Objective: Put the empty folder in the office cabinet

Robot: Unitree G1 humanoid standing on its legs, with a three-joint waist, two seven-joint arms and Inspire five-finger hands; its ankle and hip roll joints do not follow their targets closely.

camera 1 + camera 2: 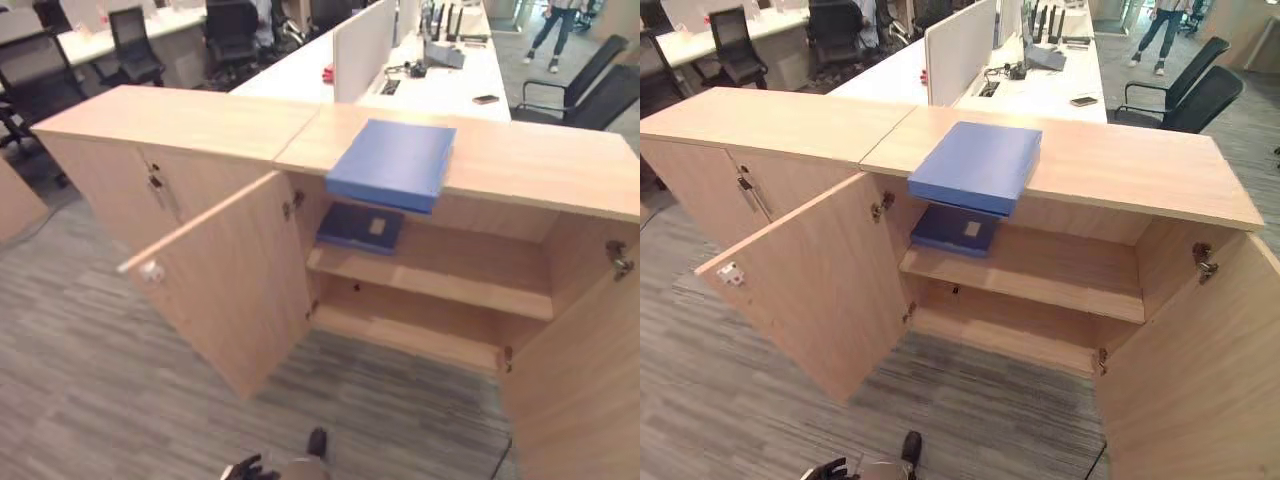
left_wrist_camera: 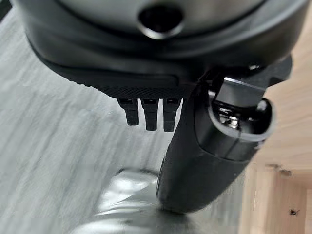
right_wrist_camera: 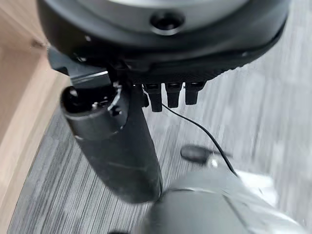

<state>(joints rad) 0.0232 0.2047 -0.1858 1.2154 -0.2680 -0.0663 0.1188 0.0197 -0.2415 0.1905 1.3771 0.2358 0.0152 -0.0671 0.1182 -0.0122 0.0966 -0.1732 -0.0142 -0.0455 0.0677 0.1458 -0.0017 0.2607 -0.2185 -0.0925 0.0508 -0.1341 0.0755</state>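
A light-blue folder (image 1: 393,162) lies flat on the top of the wooden office cabinet (image 1: 530,160), its front edge slightly over the open compartment. Both cabinet doors stand open: the left door (image 1: 225,280) swings out toward me and the right door (image 1: 585,370) is at the near right. On the upper shelf (image 1: 450,265) lies a darker blue folder (image 1: 360,227), at the left end. My left hand (image 2: 209,156) and right hand (image 3: 117,151) hang low over the carpet, well short of the cabinet, with fingers relaxed and nothing in them.
The lower shelf (image 1: 400,335) is bare. A second cabinet (image 1: 150,130) with shut doors adjoins on the left. Behind stand white desks (image 1: 440,80) with a divider, office chairs (image 1: 590,95) and a person (image 1: 553,30) far back. Grey carpet (image 1: 100,380) lies in front.
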